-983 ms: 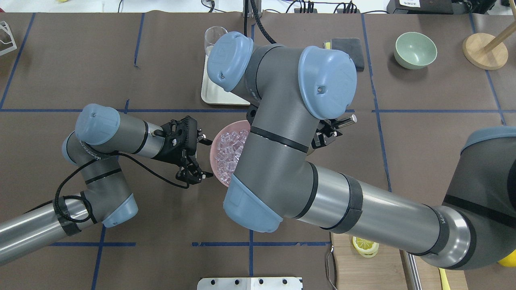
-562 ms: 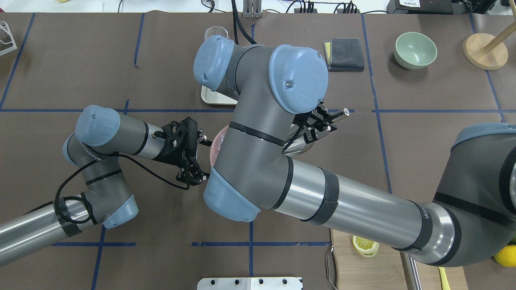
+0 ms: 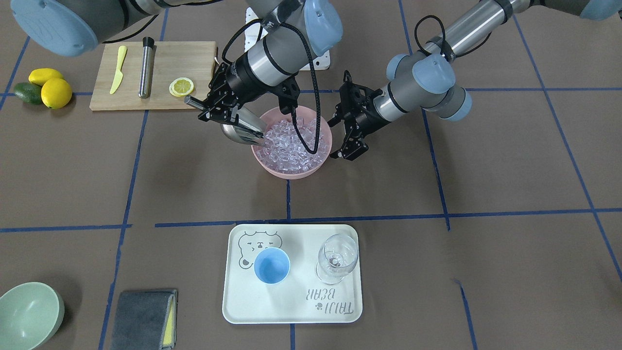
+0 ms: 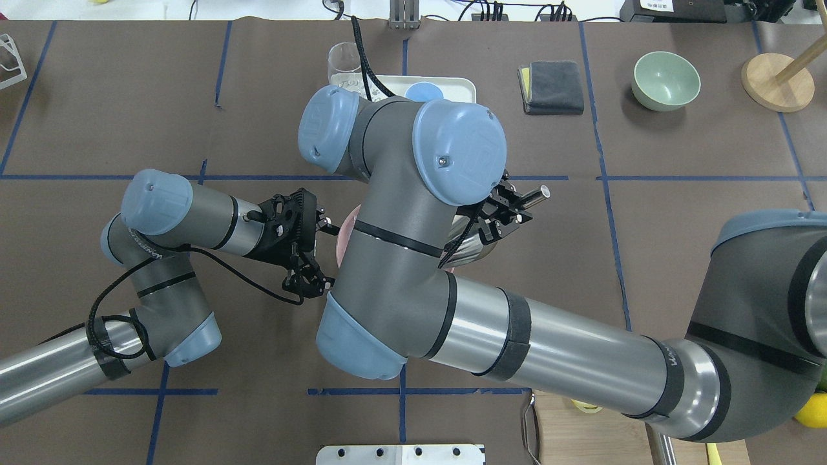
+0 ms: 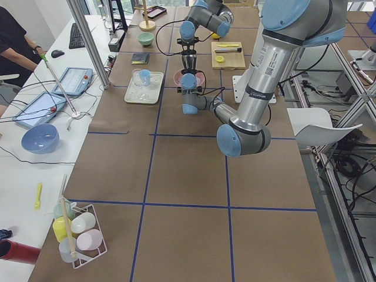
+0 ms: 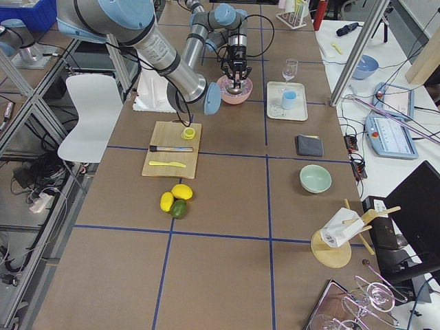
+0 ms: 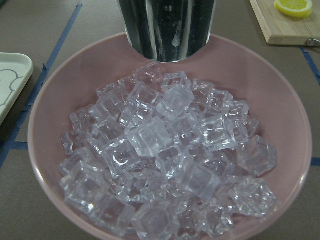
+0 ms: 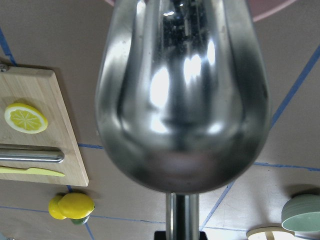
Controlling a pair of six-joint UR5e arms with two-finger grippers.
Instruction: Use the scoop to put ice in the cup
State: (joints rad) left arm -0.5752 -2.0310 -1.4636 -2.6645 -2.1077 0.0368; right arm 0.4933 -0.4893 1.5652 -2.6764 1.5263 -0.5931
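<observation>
Two claws: we see right claw (image 3: 210,110) clamped on scoop (image 3: 240,129) handle, trough angled down at ice (image 3: 291,141) in pink bowl (image 3: 287,171) mid-counter. The left claw (image 3: 339,138) is spread beside the bowl, probably to brace it, and the cup (image 3: 272,265) sits on tray (image 3: 291,311) toward the counter edge opposite the robot.

The glassy ice cubes (image 7: 150,135) are clear, the round bowl (image 7: 50,100) pink, the steel scoop (image 8: 182,100) mirror-silver, the small plastic cup (image 3: 272,265) light blue, the table (image 3: 486,170) brown with blue lines.

So the table (image 3: 486,170) is brown with blue tape lines. Sitting straight on it: pink bowl (image 3: 286,172) mid-table, white tray (image 3: 272,306) on the operators' side, wooden cutting board (image 3: 194,63) near the robot, lemons (image 3: 56,92) and an avocado (image 3: 26,93) beside it, a green bowl (image 3: 29,311) and a grey cloth (image 3: 141,318).
</observation>
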